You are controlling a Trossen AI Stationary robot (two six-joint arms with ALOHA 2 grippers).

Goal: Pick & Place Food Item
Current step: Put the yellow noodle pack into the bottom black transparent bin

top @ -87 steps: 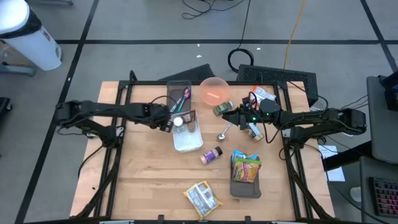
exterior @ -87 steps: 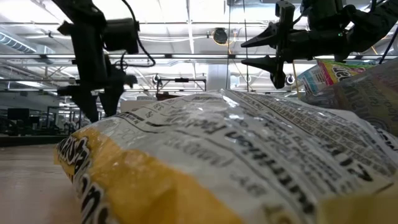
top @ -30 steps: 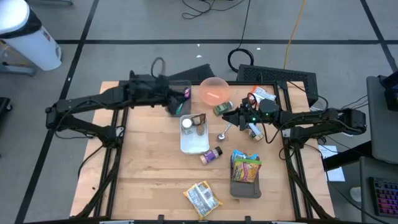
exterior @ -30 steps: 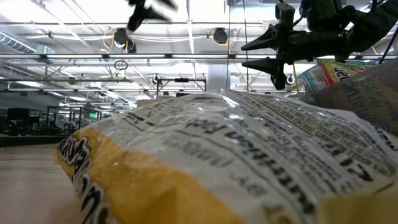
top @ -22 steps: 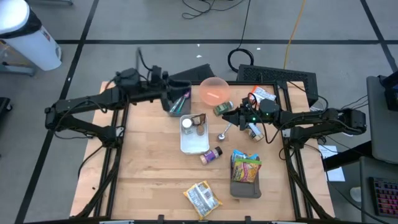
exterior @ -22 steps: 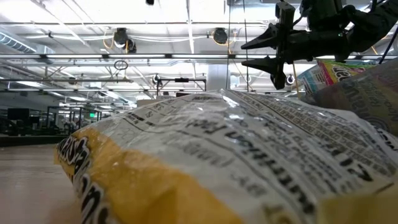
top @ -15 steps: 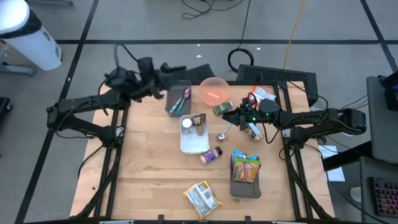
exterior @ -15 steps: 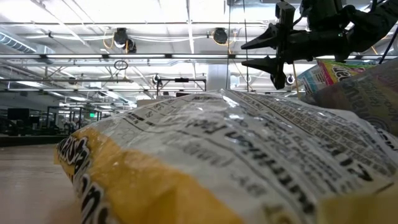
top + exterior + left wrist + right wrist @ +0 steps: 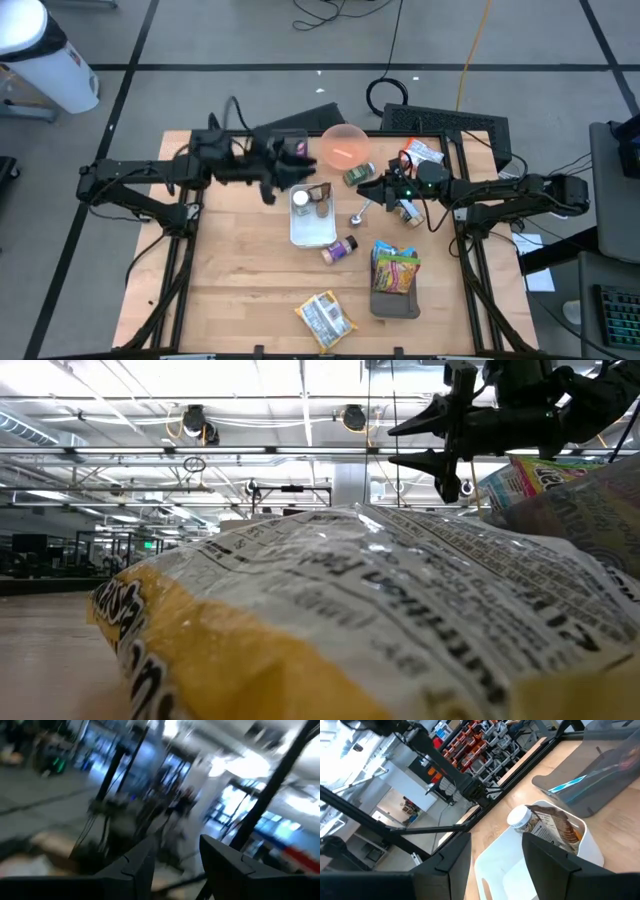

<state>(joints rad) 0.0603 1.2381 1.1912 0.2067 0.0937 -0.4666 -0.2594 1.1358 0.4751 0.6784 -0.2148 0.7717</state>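
The left gripper (image 9: 268, 178) hangs in the air with its fingers (image 9: 142, 865) parted and nothing between them, just beside the far end of the white bin (image 9: 325, 233), which already holds a small jar (image 9: 300, 198) and a brown snack packet (image 9: 319, 193), so I judge it is between picks. The right gripper (image 9: 366, 187) waits on the bin's other side, equally parted and empty, near the spoon (image 9: 359, 213). Next, an arm must pick a loose item, perhaps the spice bottle (image 9: 341, 248) just beyond the bin's near end.
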